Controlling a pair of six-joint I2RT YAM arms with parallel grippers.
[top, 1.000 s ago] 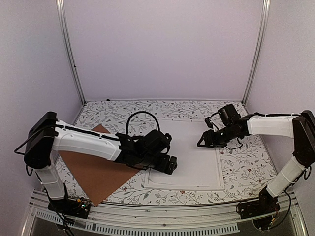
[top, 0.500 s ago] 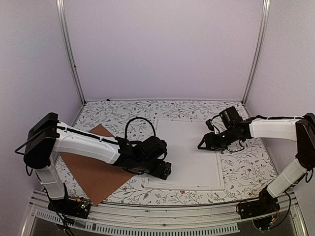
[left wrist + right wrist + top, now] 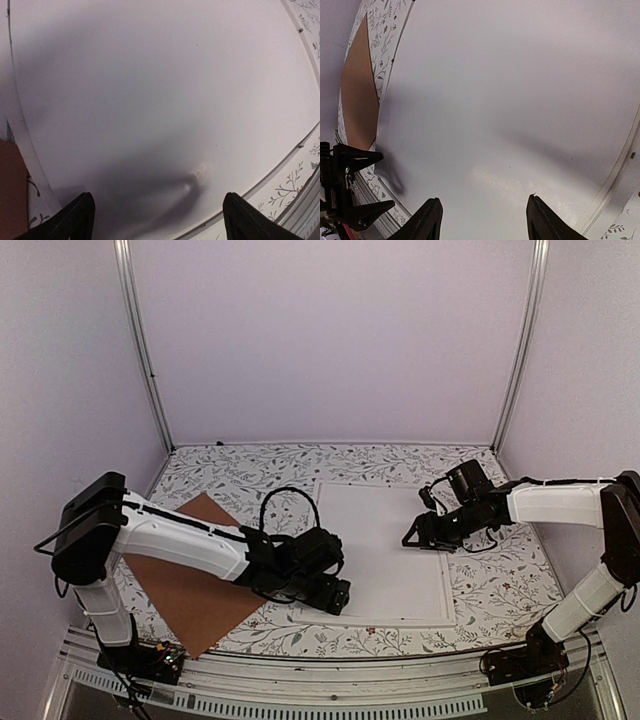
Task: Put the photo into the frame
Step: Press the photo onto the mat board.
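Left claw (image 3: 157, 210), spread and empty, hovers over the near-left corner of the frame (image 3: 380, 621), beside the brown board (image 3: 190, 590) on the table (image 3: 250, 465). Right claw (image 3: 485, 215), likewise spread, hangs over the frame's right side. Only white shows inside the frame; the photo's dark face is unseen, so placement cannot be confirmed. No legible writing.

Soft even light; wrist views fisheye-warped, shadowed, slightly blurry.

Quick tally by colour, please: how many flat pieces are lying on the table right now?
White: 2, the frame and the sheet in it
Brown: 1, the board
Total: 3. No dark picture side shows in any view.
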